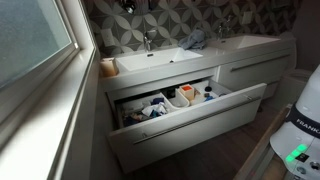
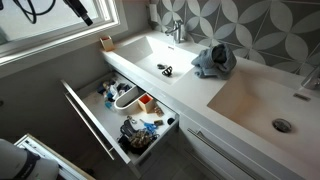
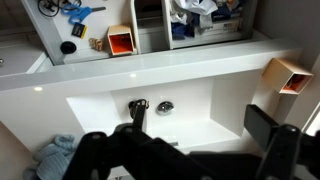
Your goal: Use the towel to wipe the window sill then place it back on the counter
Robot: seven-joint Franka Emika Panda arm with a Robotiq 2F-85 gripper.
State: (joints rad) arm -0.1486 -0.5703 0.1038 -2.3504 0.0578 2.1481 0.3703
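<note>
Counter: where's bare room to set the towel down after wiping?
Bare: the strip of counter in front of the towel, between the two basins, and the window sill. Crowded: the open drawer is packed with clutter, and a small box takes the counter's window end.

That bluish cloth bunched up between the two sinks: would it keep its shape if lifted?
Probably not: the towel lies crumpled in soft folds, so it likely droops when lifted. It looks like thin fabric, so probably light. Pushed along the smooth counter, it would likely slide or bunch, not roll.
</note>
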